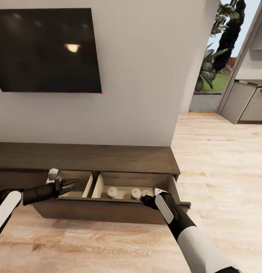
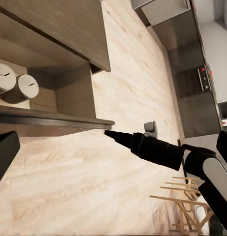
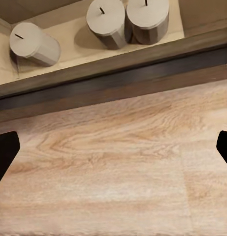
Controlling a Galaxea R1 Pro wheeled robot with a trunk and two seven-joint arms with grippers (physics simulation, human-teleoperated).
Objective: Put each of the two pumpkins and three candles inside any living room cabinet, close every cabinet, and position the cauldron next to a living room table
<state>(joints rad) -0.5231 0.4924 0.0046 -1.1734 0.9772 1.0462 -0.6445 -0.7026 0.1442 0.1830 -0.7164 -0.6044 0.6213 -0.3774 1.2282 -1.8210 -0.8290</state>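
Standing in pale-wood drawer: three stubby grey cylinder candles; left pincer released, right pincer unclear

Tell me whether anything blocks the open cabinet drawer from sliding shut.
Possibly the left pincer: in the head view its open tips overlap the left compartment of the drawer, though whether they dip inside is unclear. The three candles stand below the rim, and the right pincer is at the front edge.
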